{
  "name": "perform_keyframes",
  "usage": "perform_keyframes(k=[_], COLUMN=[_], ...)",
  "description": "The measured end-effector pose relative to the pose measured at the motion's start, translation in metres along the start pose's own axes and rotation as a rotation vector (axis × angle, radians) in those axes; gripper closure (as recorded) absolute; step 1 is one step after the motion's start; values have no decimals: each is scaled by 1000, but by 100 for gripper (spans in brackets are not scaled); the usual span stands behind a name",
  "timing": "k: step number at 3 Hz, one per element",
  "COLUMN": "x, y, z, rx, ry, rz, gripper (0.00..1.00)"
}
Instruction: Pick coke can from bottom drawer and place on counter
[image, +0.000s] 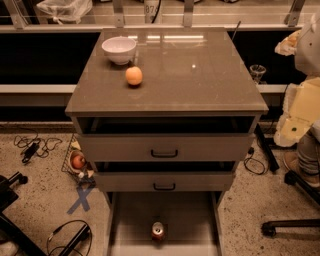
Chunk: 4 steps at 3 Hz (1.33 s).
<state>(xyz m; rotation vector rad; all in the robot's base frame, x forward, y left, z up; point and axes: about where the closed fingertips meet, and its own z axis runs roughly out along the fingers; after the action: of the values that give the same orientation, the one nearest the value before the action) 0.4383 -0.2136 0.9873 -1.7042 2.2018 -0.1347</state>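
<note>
Inside the bottom drawer (165, 207) stands the coke can (159, 231); gripper in view.

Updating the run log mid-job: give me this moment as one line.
coke can: upright in open bottom drawer | counter: bowl, orange | tool: in view

So there's a white bowl (119, 49) up at the far left, with a round orange fruit (133, 76) just nearer and a touch right of it, not touching. The top drawer (200, 148) and the middle drawer (200, 183) are both pulled out a bit, and each has a black handle. Down on the speckled floor (40, 200) at the left: a wire basket (75, 162) holding a reddish fruit, a tangle of black cables (31, 145), and a blue tape X (81, 200). A black chair base (290, 226) sits near right.
</note>
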Motion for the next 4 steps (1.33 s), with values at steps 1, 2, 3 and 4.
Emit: perform_keyframes(k=[1,2,3,4], x=[0,3,19,48], y=[0,0,4,8], z=[0,8,29,54], rx=[0,16,42,55], ry=[0,-37,-137,-249], rz=[0,-18,-48,-48], gripper=[0,0,0,0])
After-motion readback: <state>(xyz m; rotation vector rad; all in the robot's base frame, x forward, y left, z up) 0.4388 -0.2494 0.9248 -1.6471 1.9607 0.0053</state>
